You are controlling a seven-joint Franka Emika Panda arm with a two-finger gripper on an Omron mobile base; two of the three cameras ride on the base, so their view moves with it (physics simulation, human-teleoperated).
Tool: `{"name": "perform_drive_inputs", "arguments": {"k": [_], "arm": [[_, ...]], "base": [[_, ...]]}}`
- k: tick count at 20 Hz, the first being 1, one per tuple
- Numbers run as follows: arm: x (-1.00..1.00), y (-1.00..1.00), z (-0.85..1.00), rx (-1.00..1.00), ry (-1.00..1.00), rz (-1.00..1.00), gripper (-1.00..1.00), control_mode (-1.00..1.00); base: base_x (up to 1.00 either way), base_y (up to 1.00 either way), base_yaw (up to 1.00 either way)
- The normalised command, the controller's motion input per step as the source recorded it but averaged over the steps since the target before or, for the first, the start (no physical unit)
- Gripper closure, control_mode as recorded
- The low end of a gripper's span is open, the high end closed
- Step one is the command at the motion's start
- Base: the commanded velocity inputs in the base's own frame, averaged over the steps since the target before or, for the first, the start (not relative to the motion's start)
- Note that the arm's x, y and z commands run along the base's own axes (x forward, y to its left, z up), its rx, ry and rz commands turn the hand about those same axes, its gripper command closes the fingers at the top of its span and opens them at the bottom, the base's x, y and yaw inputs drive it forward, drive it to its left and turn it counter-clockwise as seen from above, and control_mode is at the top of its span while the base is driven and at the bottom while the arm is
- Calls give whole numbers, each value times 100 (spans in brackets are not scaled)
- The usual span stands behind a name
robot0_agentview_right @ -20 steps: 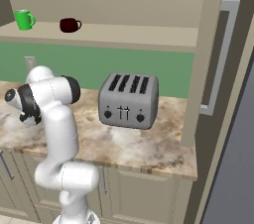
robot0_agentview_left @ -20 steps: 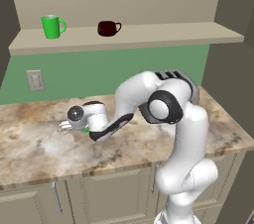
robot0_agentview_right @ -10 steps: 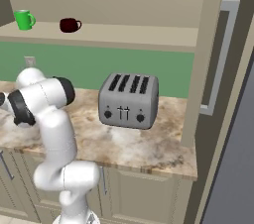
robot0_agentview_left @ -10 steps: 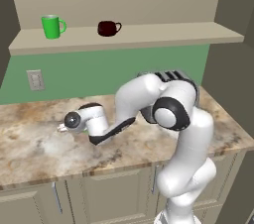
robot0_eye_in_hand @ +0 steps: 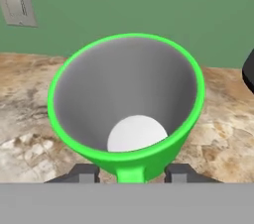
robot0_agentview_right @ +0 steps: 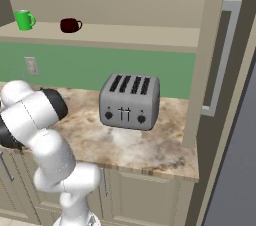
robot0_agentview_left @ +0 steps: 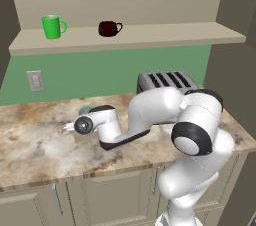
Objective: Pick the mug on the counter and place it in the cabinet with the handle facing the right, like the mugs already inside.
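The counter (robot0_agentview_left: 35,150) is a marbled beige-and-brown stone slab with a beige front edge, over beige cupboards (robot0_agentview_right: 145,197) with bar handles. Behind it runs a green wall (robot0_agentview_right: 90,67) carrying a pale switch plate (robot0_agentview_left: 35,80) near the counter's back left. Above, the cabinet (robot0_agentview_left: 130,37) is a long open beige shelf between dark side panels; on it, toward its left end, stand a green shelf mug (robot0_agentview_left: 52,26) and, just to its right and apart from it, a squat dark red mug (robot0_agentview_left: 108,28), both with handles pointing right. A silver four-slot toaster (robot0_agentview_right: 130,101) sits at the back of the counter toward its right end, and a tall grey appliance door (robot0_agentview_right: 235,120) with a long handle fills the right side of the room.

The arm reaches low over the counter's left half, hand lying nearly level. In the hand view the mug (robot0_eye_in_hand: 126,106) stands on the counter right in front of the claw (robot0_eye_in_hand: 131,173), its grey inside open to the camera and its green handle (robot0_eye_in_hand: 132,173) pointing back between the two fingertips (robot0_eye_in_hand: 84,172). The fingertips sit either side of that handle stub, partly spread; whether they press on it I cannot tell. In the left base view only a sliver of the mug shows behind the wrist
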Motion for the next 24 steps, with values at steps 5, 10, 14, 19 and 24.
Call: {"name": "perform_drive_inputs", "arguments": {"k": [5,10,14,19,24], "arm": [[-22,-19,51,8,-2,0,100,-100],[-23,-15,46,11,0,0,100,-100],[-17,-13,51,10,0,0,100,-100],[-21,-8,59,8,0,0,100,-100],[-24,-6,52,9,0,4,100,-100]], "base": [[0,0,0],[0,0,0],[0,0,0],[0,0,0],[0,0,0]]}}
